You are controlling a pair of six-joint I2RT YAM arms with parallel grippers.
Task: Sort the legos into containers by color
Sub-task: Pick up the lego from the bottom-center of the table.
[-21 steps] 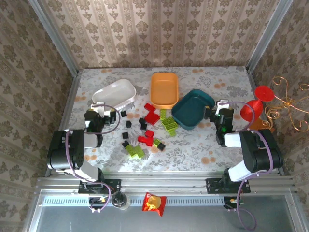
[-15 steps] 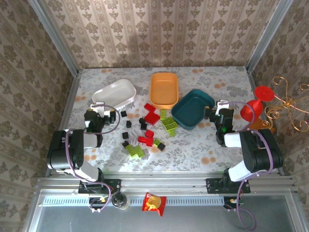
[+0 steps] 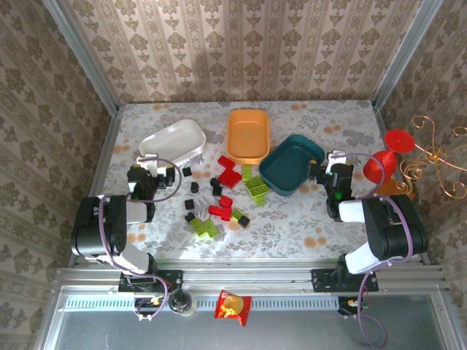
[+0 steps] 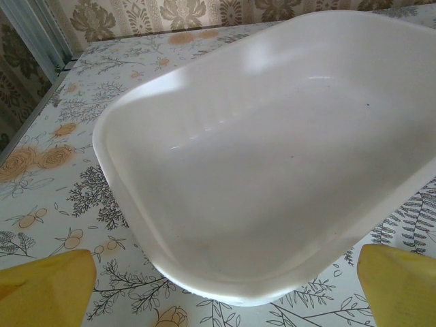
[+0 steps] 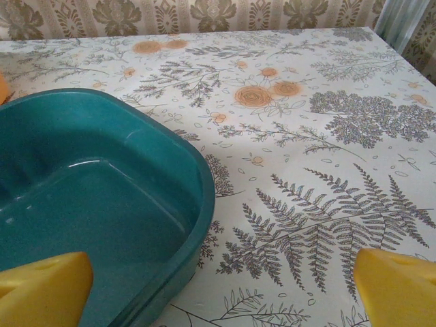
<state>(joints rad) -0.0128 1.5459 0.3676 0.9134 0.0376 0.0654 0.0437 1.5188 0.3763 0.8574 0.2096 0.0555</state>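
The left gripper (image 4: pixel 225 286) hangs with its fingers spread wide, holding nothing, just near of the white tub (image 3: pixel 173 140) on the table's (image 3: pixel 314 226) left side. The right gripper (image 5: pixel 221 286) is spread just as wide and holds nothing, its left finger over the near right corner of the teal tub (image 3: pixel 292 165). The legos (image 3: pixel 222 193), red, green and black, lie scattered on the table between the arms, near of the orange tub (image 3: pixel 248 135).
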